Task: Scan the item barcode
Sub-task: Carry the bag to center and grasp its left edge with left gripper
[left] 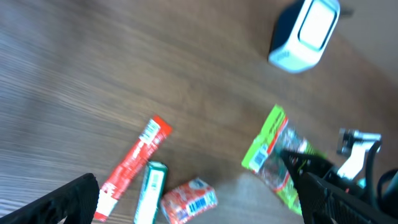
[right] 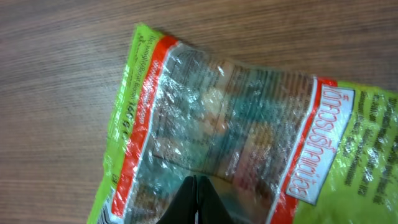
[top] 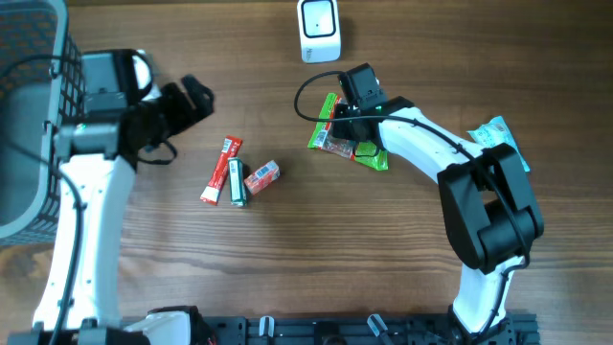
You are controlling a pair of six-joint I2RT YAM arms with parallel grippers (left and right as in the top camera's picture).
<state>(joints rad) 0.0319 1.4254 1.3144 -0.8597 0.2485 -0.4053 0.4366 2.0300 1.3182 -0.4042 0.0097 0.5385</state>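
A green and red snack bag with a clear window lies on the wooden table, below the white barcode scanner. My right gripper is over the bag's upper end. In the right wrist view its fingers are pressed together, pinching the clear film of the snack bag. My left gripper is open at the left, apart from everything. In its wrist view the left gripper has nothing between its fingers, and the scanner and the snack bag show beyond.
Left of centre lie a red stick pack, a green and white box and a small red box with a barcode. A wire basket stands at the left edge. A light blue packet lies at the right.
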